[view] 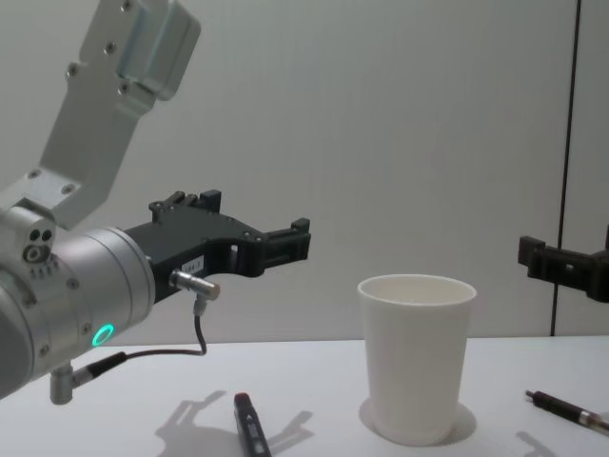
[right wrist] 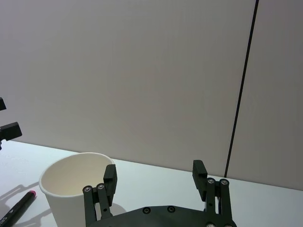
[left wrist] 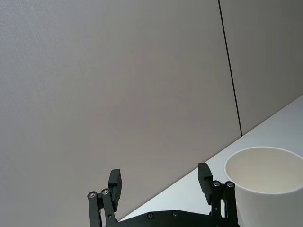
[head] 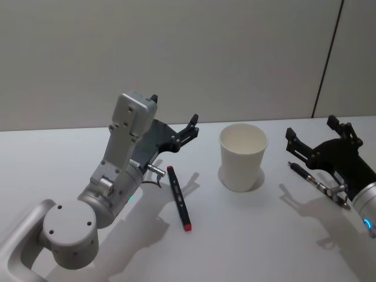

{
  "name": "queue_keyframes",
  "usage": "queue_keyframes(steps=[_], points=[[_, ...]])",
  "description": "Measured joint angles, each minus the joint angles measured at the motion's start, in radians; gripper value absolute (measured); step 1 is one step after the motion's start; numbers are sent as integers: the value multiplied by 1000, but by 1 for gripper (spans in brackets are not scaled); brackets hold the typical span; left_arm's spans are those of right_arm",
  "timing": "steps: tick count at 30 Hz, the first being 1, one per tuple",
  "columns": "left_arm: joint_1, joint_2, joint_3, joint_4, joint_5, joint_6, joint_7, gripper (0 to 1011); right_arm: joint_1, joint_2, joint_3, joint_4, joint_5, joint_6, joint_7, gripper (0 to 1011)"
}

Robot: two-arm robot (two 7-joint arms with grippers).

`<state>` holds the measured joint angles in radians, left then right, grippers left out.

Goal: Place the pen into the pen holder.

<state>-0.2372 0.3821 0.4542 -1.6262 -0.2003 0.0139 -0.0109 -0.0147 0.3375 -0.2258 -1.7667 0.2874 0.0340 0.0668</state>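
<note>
The pen holder (head: pixel 242 155) is a white paper cup, upright on the table's middle, and it looks empty from above. Left of it lies a black pen (head: pixel 178 197) with a red end, flat on the table. A second, dark pen (head: pixel 311 181) lies on the cup's right side. My left gripper (head: pixel 174 111) hovers open above the table, left of the cup and over the red-ended pen's far end. To the right of the cup my right gripper (head: pixel 312 128) is also open, above the dark pen. Neither gripper holds anything.
The white table (head: pixel 247 235) runs to a plain grey wall with a dark vertical seam (head: pixel 328 59) at the right. My left arm (head: pixel 88 205) fills the near left of the table.
</note>
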Motion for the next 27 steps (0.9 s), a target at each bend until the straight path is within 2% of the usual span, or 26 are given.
queue_keyframes(steps=[18, 27], points=[[0, 0, 0, 0, 0, 0, 0, 1001, 0, 3, 2, 0, 1, 0, 3, 1001], [0, 0, 0, 0, 0, 0, 0, 1001, -20, 33, 24, -7, 18, 4, 8, 1001]])
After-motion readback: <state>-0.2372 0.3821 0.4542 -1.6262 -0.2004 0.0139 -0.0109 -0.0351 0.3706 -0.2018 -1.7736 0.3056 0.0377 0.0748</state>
